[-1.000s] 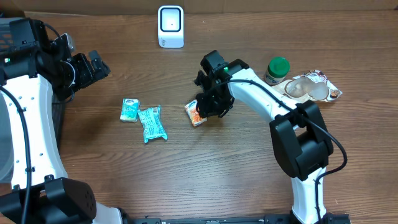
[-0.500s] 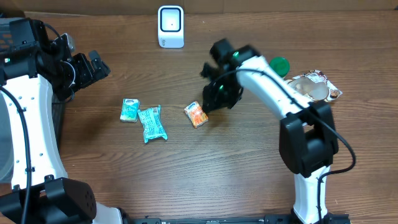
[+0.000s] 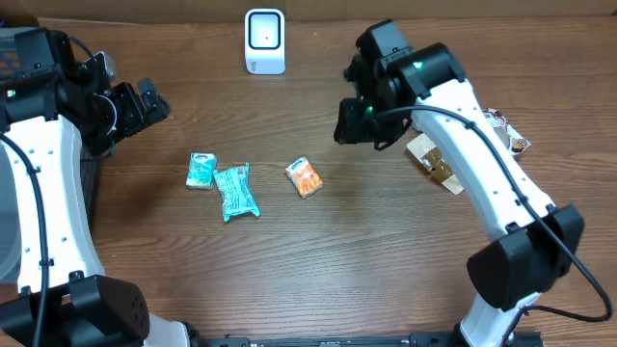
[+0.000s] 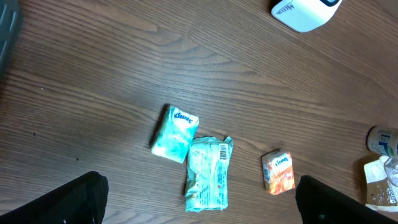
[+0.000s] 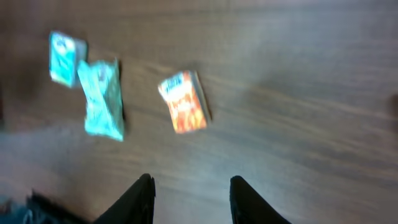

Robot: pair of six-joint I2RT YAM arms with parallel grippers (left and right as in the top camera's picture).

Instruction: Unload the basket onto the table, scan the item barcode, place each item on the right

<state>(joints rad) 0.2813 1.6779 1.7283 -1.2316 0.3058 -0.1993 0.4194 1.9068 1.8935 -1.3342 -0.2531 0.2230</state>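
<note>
Clearly, "Kleenex" on teal tissue pack point(image 4: 176, 132).

Table count.
- White scanner point(image 3: 264, 40): 1, far side.
- Teal items: 2, left of centre. These are 1 tissue pack point(image 3: 201, 171) and 1 crinkled packet point(image 3: 236, 191).
- Orange packet point(image 3: 305, 177): 1, centre.
- Brown packet point(image 3: 431, 160): 1, right.
- Jar point(image 4: 384, 139): 1, cut off at the right edge of the left wrist view.
- Printed wrapper point(image 3: 516, 143): at least 1, far right. It is mostly hidden, so the count is not settled.
- Left arm point(image 3: 43, 183) and right arm point(image 3: 482, 178): 2 in all.
</note>
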